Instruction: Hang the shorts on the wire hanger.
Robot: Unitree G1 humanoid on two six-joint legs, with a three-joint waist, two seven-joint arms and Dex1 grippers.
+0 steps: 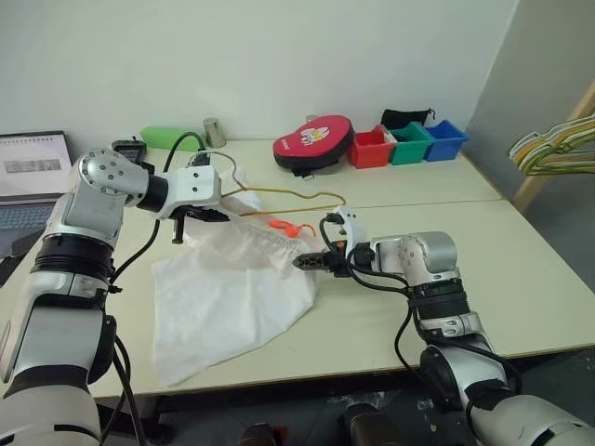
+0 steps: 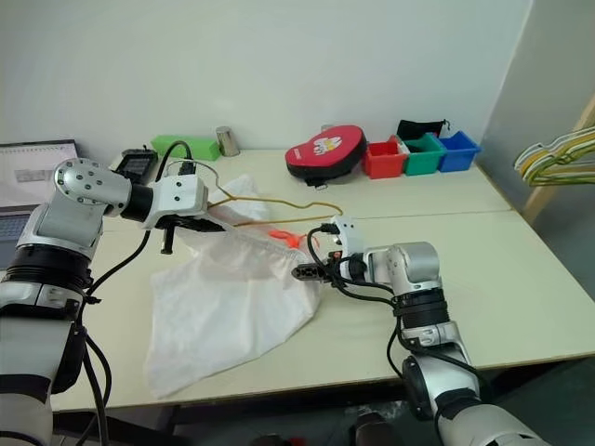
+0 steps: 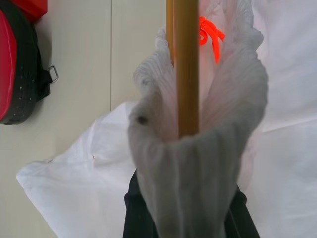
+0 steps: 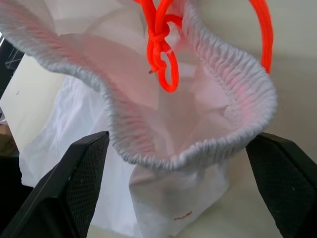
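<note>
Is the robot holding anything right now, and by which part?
The left gripper pinches the shorts at the waistband, along with the wire hanger. The right gripper holds nothing.

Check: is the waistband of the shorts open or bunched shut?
Open. The shorts' waistband forms a wide loop, with the right gripper's fingers spread on either side.

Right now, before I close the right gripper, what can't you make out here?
- Left gripper fingertips: left wrist view, wrapped by the shorts waistband.
- Wire hanger hook: head views, behind the left gripper.
- Whether the open right gripper touches the waistband: right wrist view, contact unclear.
</note>
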